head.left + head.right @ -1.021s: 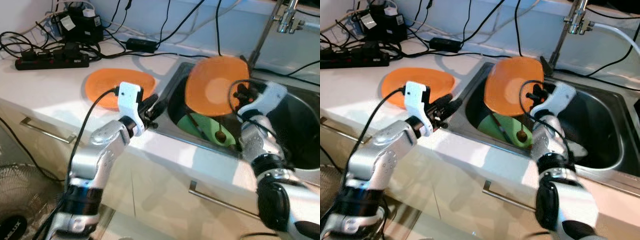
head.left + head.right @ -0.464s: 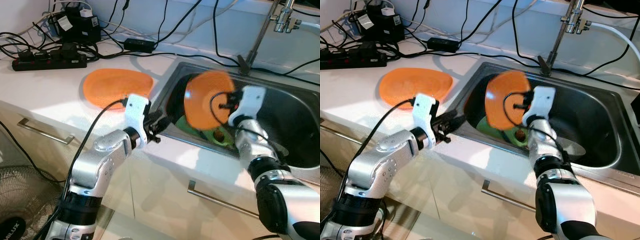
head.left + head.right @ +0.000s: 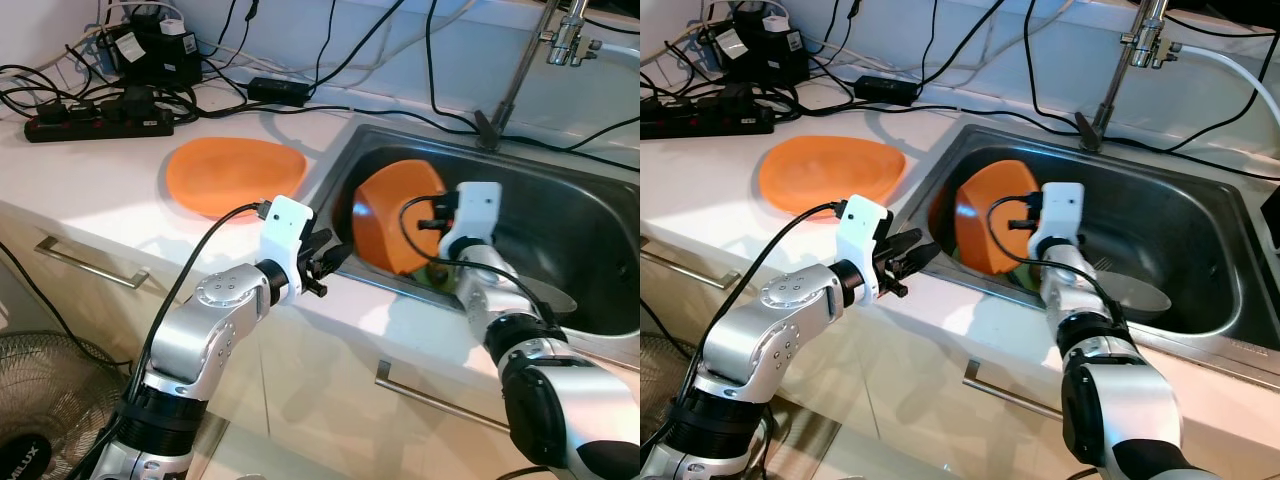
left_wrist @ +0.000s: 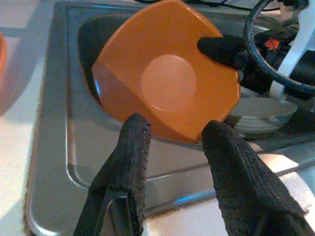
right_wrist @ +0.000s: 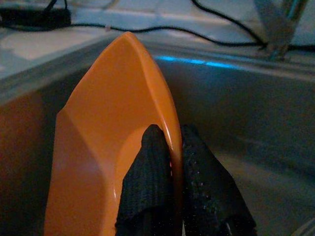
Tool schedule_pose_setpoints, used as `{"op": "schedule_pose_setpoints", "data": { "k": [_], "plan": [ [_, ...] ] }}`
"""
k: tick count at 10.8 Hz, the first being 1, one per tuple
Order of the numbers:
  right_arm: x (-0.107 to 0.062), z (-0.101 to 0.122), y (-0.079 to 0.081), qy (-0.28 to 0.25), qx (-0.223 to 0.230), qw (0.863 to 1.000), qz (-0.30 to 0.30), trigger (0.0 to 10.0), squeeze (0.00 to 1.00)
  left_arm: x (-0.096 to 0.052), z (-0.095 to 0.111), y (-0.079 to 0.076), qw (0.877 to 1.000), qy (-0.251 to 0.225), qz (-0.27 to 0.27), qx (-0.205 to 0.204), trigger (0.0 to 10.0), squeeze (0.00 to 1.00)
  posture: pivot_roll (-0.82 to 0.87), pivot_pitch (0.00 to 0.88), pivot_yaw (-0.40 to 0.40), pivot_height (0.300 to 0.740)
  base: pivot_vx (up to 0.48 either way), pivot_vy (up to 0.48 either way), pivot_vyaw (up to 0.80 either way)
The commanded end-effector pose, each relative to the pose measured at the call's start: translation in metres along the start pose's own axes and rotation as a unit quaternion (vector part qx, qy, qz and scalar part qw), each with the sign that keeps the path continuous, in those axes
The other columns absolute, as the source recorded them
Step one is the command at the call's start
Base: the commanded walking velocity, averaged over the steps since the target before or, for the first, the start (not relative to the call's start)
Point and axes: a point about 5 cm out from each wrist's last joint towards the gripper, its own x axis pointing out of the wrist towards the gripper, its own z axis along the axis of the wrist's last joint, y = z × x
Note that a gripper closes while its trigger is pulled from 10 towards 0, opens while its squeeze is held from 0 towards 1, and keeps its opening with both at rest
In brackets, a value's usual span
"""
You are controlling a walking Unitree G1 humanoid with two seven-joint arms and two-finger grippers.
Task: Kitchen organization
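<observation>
Left eye view: an orange plate (image 3: 392, 228) is held on edge inside the steel sink (image 3: 590, 215), tilted, at the sink's left end. It is pinched at its rim by the right gripper (image 5: 170, 162), fingers narrow, one black finger (image 5: 147, 172) on the inner face and the other on the back. Green dishware (image 3: 1025, 280) is partly seen beneath the plate, mostly hidden. A pale bowl (image 4: 258, 115) is seen lying in the sink bottom, just beyond the plate's lower edge.

The left gripper (image 3: 330, 262) is held over the counter's front edge, just beside the sink's left rim, pointed toward the plate. Its fingers (image 4: 130, 157) are spread moderately wide and nothing is held between them; no contact with the plate can be made out.

A second orange plate (image 3: 235, 175) is laid flat on the white counter (image 3: 90, 180), left of the sink and well apart from both grippers. A black power strip (image 3: 95, 125) and a tangle of black cables (image 3: 330, 55) are spread along the back of the counter. A faucet (image 3: 560, 30) is mounted behind the sink. Cabinet handles (image 3: 85, 265) are seen on the drawer fronts below the counter, and a fan (image 3: 40, 400) is seen on the floor at lower left.
</observation>
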Motion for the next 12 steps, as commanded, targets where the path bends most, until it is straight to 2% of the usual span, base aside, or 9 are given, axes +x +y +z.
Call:
{"op": "schedule_pose_setpoints", "data": {
  "k": [1,3,7,8,9,10,11,12],
  "plan": [
    [0.005,0.012,0.004,-0.011,-0.002,1.0,0.009,10.0,0.0,0.0,0.0,-0.004,1.0,0.005,-0.005,0.011,10.0,0.0,0.28,0.0,-0.054,0.74,0.0,0.0,0.0],
    [0.004,0.005,0.01,0.006,-0.001,1.0,0.024,10.0,0.0,-0.001,-0.001,-0.004,1.0,0.011,-0.006,0.012,10.0,0.0,0.28,0.0,-0.054,0.74,0.0,0.0,0.0],
    [0.001,-0.006,0.012,0.038,-0.015,0.999,0.03,10.0,0.0,-0.002,-0.004,-0.005,1.0,0.016,-0.007,0.008,10.0,0.0,0.29,0.0,-0.06,0.74,0.0,0.0,0.0],
    [0.001,-0.007,0.013,0.039,-0.014,0.999,0.033,10.0,0.97,-0.002,-0.004,-0.005,1.0,0.017,-0.007,0.007,10.0,0.0,0.29,0.0,-0.06,0.74,0.0,0.0,0.0],
    [0.001,-0.007,0.014,0.04,-0.015,0.999,0.034,10.0,1.0,-0.002,-0.004,-0.005,1.0,0.017,-0.006,0.007,10.0,0.0,0.29,0.0,-0.06,0.74,0.0,0.0,0.0],
    [0.002,-0.006,0.015,0.04,-0.019,0.998,0.035,10.0,0.17,-0.002,-0.005,-0.005,1.0,0.017,-0.005,0.006,10.0,0.0,0.29,0.001,-0.06,0.74,0.0,0.0,0.0],
    [0.002,-0.006,0.015,0.04,-0.021,0.998,0.036,10.0,0.0,-0.002,-0.005,-0.005,1.0,0.017,-0.005,0.005,10.0,0.0,0.29,0.002,-0.062,0.74,0.0,0.0,0.0],
    [0.002,-0.006,0.015,0.04,-0.022,0.998,0.036,10.0,0.0,-0.002,-0.005,-0.004,1.0,0.017,-0.004,0.004,10.0,0.0,0.28,0.003,-0.062,0.74,0.0,0.0,0.0]
  ]
}}
